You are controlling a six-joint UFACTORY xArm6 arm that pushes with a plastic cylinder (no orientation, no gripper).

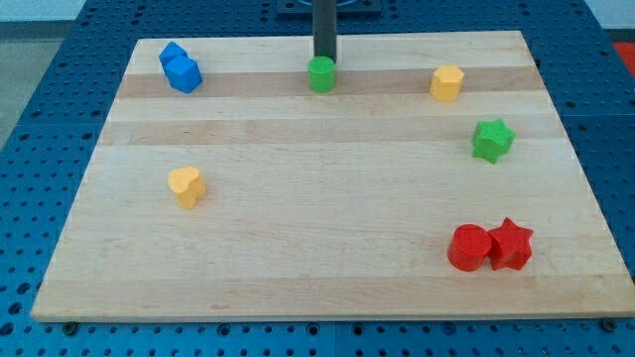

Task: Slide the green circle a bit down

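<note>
The green circle (pixel 320 74) is a small green cylinder near the top middle of the wooden board (pixel 317 258). My dark rod comes down from the view's top edge. My tip (pixel 324 59) stands right behind the green circle, on its upper side, touching it or nearly so.
Two blue blocks (pixel 181 68) sit together at the top left. A yellow block (pixel 446 82) is at the top right, a green star (pixel 491 140) below it. A yellow heart (pixel 186 185) lies at the left. A red circle (pixel 468 247) and red star (pixel 511 244) touch at the bottom right.
</note>
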